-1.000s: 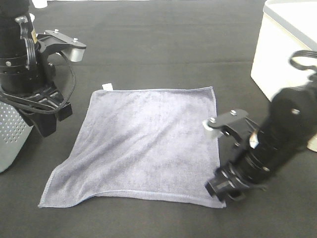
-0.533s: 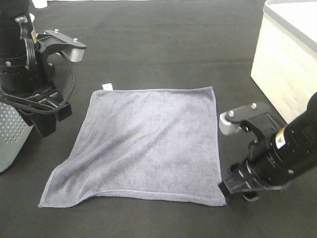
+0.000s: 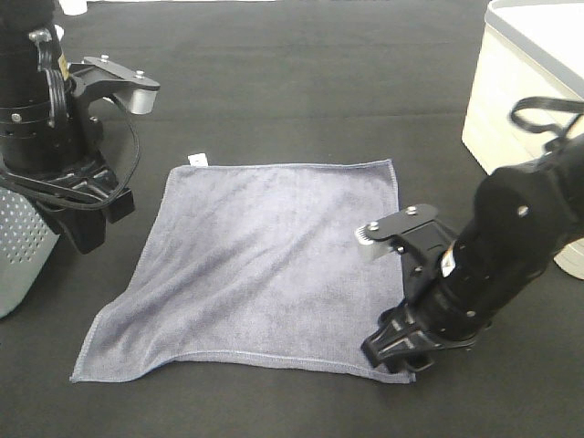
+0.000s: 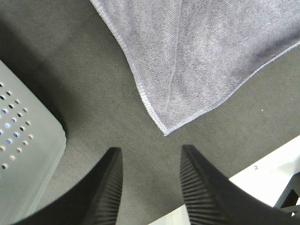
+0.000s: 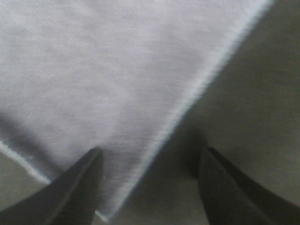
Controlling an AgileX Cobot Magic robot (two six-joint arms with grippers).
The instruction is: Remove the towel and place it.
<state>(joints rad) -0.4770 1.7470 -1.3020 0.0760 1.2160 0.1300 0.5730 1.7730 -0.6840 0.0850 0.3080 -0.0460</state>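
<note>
Locate the towel (image 3: 265, 265) at the centre of the black table surface (image 3: 301, 91), where it lies spread open in a single layer between the two arms. Its white tag (image 3: 197, 161) sits at the far-left corner as the high camera shows it, and the near edge carries a shallow ripple toward the near-left corner. Check the right gripper (image 3: 397, 351) first: it is lowered over the near-right corner of the towel, and the right wrist view (image 5: 147, 187) shows its fingers spread apart and holding nothing. One finger (image 5: 77, 180) stands over the cloth (image 5: 108, 75), the other over the bare surface, with the stitched hem running between them. You cannot tell from either view whether the fingertips touch the fabric. Next check the left gripper (image 3: 87, 233): it hangs at the left side of the towel, beside its left edge. In the left wrist view (image 4: 152, 187) its fingers are likewise parted and empty, over bare surface, with a corner of the towel (image 4: 197, 56) pointing toward the gap between them but lying clear of both. A grey perforated basket (image 3: 18, 246) stands just beside the left arm, apart from the towel (image 4: 23, 150). A white container (image 3: 520, 119) stands at the far right, well apart from the cloth.
</note>
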